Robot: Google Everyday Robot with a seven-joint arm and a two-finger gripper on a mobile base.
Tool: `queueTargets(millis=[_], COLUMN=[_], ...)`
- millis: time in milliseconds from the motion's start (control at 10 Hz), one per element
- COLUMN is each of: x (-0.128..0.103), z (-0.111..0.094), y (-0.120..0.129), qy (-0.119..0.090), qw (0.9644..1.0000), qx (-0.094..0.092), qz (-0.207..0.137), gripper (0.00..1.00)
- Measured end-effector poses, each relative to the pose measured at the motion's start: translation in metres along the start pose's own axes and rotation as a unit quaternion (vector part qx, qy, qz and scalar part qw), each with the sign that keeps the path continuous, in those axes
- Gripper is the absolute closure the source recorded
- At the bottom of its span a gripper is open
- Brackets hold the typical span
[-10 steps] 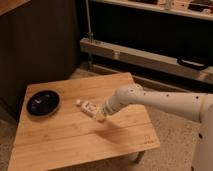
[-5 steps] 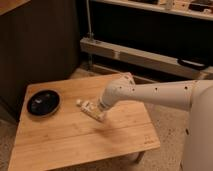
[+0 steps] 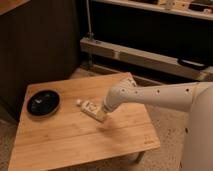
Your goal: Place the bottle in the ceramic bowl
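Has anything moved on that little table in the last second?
Barely. The gripper shifted only slightly and stays raised near the end of the bottle opposite its cap. The bottle lies where it was on the table, not lifted, and the ceramic bowl has not moved.

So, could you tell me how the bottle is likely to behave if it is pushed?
The bottle lies on its side on the table, so it may roll. It looks small, likely light. The gripper hovers near its base end.
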Motion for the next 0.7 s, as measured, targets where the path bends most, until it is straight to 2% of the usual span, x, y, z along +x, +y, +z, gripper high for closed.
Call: queueTargets(millis=[300,700], x=[0.0,-0.008], z=[0.018,0.048], y=[0.0,0.016], qy=[-0.002,0.002], qw=[0.9999,0.9991], qx=[-0.011,-0.04], qz=[-0.008,-0.015], gripper=[0.35,0.36])
